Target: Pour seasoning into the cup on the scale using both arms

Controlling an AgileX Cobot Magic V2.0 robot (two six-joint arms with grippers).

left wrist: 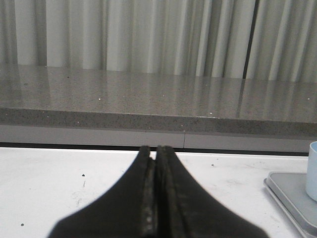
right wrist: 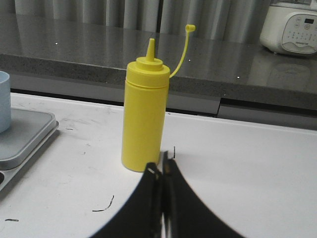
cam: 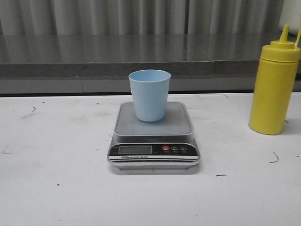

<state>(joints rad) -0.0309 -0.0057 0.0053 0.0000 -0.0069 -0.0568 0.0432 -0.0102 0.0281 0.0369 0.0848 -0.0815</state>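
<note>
The pale blue cup (cam: 149,94) stands upright on the steel platform of the silver scale (cam: 124,126) at the table's middle. The yellow seasoning bottle (cam: 273,87) stands upright at the right, its cap off and hanging on its tether. Neither gripper shows in the front view. In the left wrist view my left gripper (left wrist: 153,150) is shut and empty, over bare table left of the scale (left wrist: 291,195) and cup (left wrist: 312,170). In the right wrist view my right gripper (right wrist: 162,165) is shut and empty, just in front of the bottle (right wrist: 143,115); the scale (right wrist: 22,135) and cup (right wrist: 4,100) lie to its left.
A grey stone counter ledge (cam: 141,56) runs along the back of the white table (cam: 56,188), with curtains behind. A white appliance (right wrist: 292,27) stands on the counter at far right. Small dark scuff marks (right wrist: 103,205) dot the table.
</note>
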